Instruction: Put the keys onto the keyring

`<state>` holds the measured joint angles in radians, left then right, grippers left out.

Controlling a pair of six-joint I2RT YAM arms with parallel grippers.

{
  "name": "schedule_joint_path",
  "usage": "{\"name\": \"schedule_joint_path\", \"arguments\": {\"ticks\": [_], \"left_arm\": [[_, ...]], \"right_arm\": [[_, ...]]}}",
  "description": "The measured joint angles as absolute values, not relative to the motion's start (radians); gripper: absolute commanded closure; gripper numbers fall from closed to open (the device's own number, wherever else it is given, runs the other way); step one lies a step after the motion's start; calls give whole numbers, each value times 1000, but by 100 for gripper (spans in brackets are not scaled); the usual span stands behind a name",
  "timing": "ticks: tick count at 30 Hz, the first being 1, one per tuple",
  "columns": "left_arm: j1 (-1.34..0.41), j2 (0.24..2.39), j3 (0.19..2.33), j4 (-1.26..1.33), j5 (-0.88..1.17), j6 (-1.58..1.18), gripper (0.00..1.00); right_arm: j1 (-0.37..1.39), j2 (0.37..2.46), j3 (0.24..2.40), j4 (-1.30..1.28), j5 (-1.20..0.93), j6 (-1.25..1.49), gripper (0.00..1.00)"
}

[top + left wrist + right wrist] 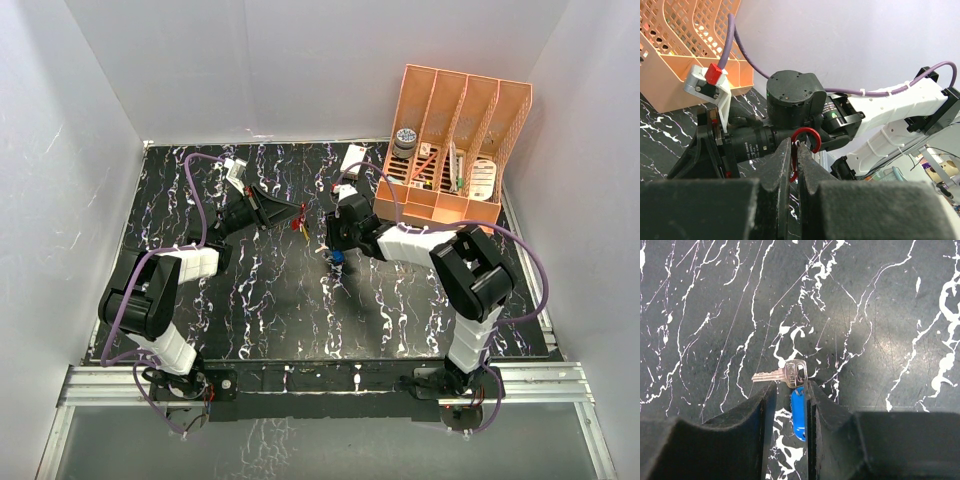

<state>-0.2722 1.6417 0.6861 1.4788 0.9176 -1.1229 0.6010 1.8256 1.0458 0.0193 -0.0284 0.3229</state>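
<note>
The black worktop [260, 310] with white veins carries everything, and at its far right corner stands an orange file organizer [512, 110] with four slanted compartments. In the leftmost compartment sits a dark round can with a grey top [405, 138]. The rightmost one holds a white flat item [483, 175]. In the two middle compartments are small things with red and green bits, too small to name. The two arms meet near the middle of the worktop, well apart from the organizer. The left claw [290, 213] is clenched on the keyring [298, 224]. In the left wrist view its fingers [782, 165] press together on the straight part, and the rounded end of the keyring [807, 129] sticks up above the tips. The keyring is thin, bright red and glossy, and it is held off the worktop, facing the right arm. Just beside it, a little nearer, the right claw [337, 248] points down and is closing on a key [338, 258]. In the right wrist view the blue plastic part of the key [798, 415] lies between the still open fingers, while a silver head with a hole and a toothed blade pointing left show beyond the tips of the right claw [790, 385]. I cannot tell if the blade touches the worktop.
</note>
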Motion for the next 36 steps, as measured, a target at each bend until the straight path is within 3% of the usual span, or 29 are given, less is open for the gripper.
{"name": "schedule_joint_path", "arguments": {"ticks": [6,14,26,36], "left_arm": [[-272,1642,686,1479,918,-1123,100],[-272,1642,686,1479,918,-1123,100],[-272,1642,686,1479,918,-1123,100],[-272,1642,686,1479,918,-1123,100]], "right_arm": [[601,1851,1060,27,-25,316,78],[601,1855,1060,26,-17,315,91],[601,1855,1060,26,4,313,100],[601,1847,1055,31,5,312,100]]}}
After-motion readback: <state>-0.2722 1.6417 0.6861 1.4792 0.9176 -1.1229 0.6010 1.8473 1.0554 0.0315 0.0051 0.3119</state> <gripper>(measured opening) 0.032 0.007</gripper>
